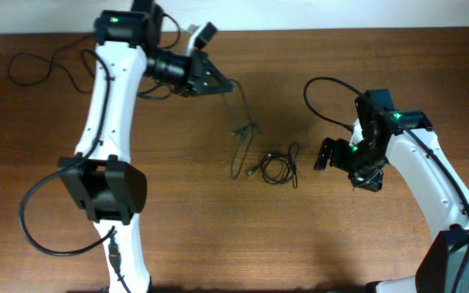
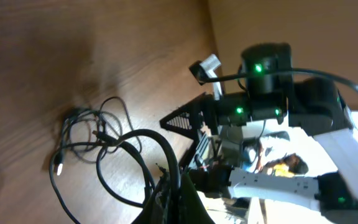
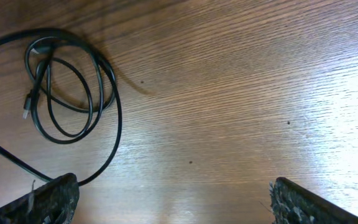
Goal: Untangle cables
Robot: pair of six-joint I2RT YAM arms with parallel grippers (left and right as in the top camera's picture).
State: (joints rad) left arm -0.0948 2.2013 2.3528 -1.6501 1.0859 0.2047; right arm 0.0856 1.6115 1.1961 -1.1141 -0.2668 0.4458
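Note:
My left gripper (image 1: 221,80) is shut on one thin black cable (image 1: 241,130), which hangs from its jaws in the air above the table and ends near the middle. In the left wrist view the jaws (image 2: 176,198) pinch this strand (image 2: 143,144). A small coiled bundle of cable (image 1: 279,168) lies on the wood to the right of it; it also shows in the left wrist view (image 2: 82,138) and the right wrist view (image 3: 67,93). My right gripper (image 1: 324,155) is open and empty, right of the bundle; its fingers (image 3: 173,202) are spread wide above bare wood.
Thicker black robot wires loop at the far left back (image 1: 31,67), near the left arm's upper part, and one loops above the right arm (image 1: 322,88). The brown wooden table (image 1: 218,236) fills the view. The right arm (image 2: 266,93) shows in the left wrist view.

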